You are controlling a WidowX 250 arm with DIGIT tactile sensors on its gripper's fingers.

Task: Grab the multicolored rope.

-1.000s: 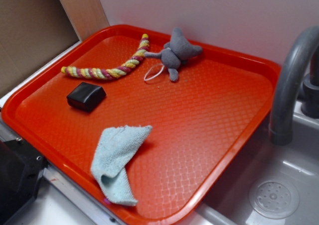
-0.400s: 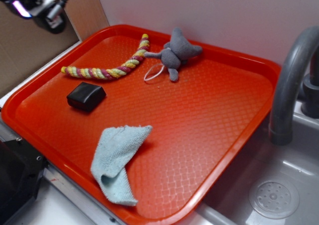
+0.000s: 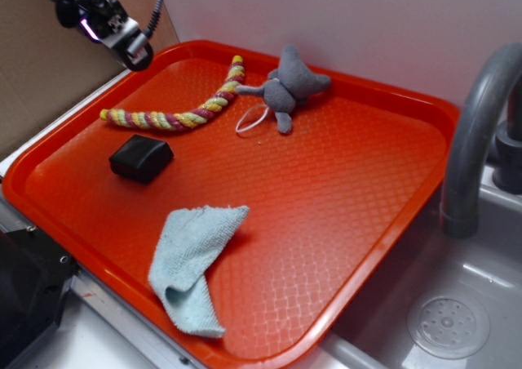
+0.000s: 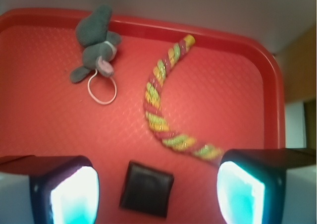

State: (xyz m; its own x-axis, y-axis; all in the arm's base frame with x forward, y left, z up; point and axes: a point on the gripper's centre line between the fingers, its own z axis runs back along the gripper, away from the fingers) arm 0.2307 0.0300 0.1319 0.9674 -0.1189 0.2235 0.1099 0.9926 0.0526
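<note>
Red plastic tray on a counter beside a grey sink faucet, against a pale wall. Gripper still high over the tray's far-left corner, fingers spread wide apart with nothing between them, glowing pads facing each other across open air; kept open and already descending. Directly below the gap, a small black block; just beyond the finger on the right of the wrist view, one end of the multicolored rope, lying flat in a curve along the tray's back-left part, untouched and well below the fingers. Other end of the rope close to the grey plush toy, near but apart from its thin white string loop. Nearer the front edge, a crumpled pale blue cloth, well clear of everything. Judged as early approach: a sideways shift over the rope's middle probably needed, away from block and toy, to avoid pinching the wrong thing.
</note>
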